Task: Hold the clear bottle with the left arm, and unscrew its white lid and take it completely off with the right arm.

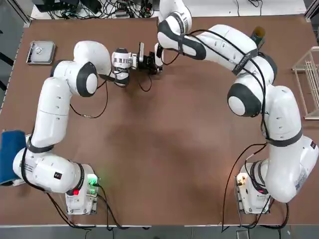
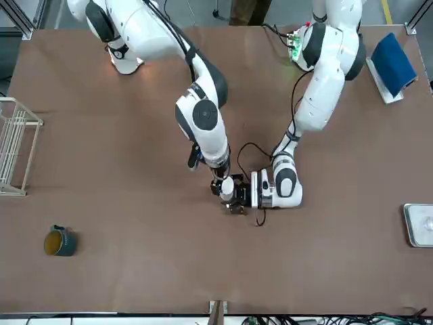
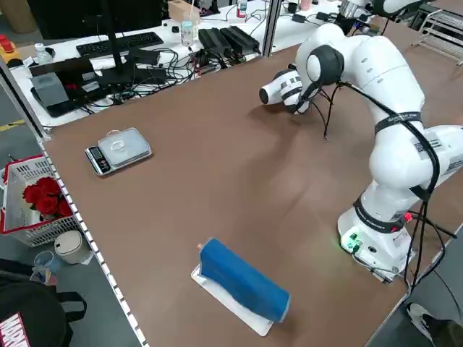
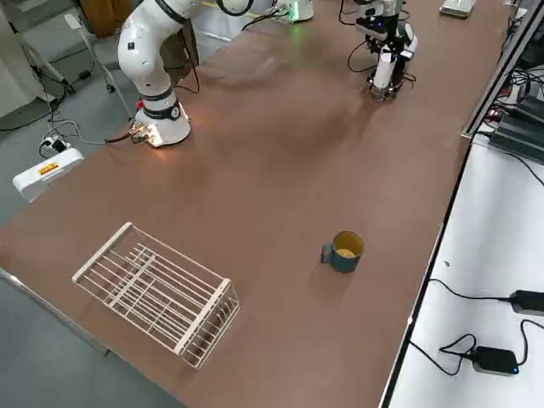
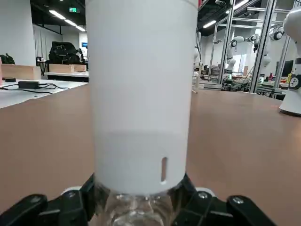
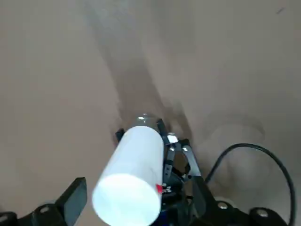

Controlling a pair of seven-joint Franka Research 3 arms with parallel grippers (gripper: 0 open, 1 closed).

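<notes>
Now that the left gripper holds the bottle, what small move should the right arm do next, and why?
Probably lower the right gripper over the white lid and close on it. The left gripper is shut on the clear bottle below the lid, while the right fingers stand open on either side of the lid, apparently not touching it.

A brown table point(image 1: 159, 164) fills the overhead view, with grey floor point(image 4: 51, 102) around it. Beyond its far edge runs a white bench point(image 3: 181, 43) cluttered with black cables, a keyboard point(image 3: 119, 45) and power supplies. A small digital scale point(image 3: 118, 150) sits on the brown top near one side, a blue cloth roll point(image 3: 242, 280) on a white base nearer the corner. A white wire rack point(image 4: 157, 293) lies at the opposite end, a teal mug point(image 4: 342, 252) near it. Beside the table a white basket holds red flowers point(image 3: 40, 196). The left wrist view shows a long hall with ceiling strip lights point(image 5: 56, 14) and metal frames point(image 5: 244, 42).
</notes>
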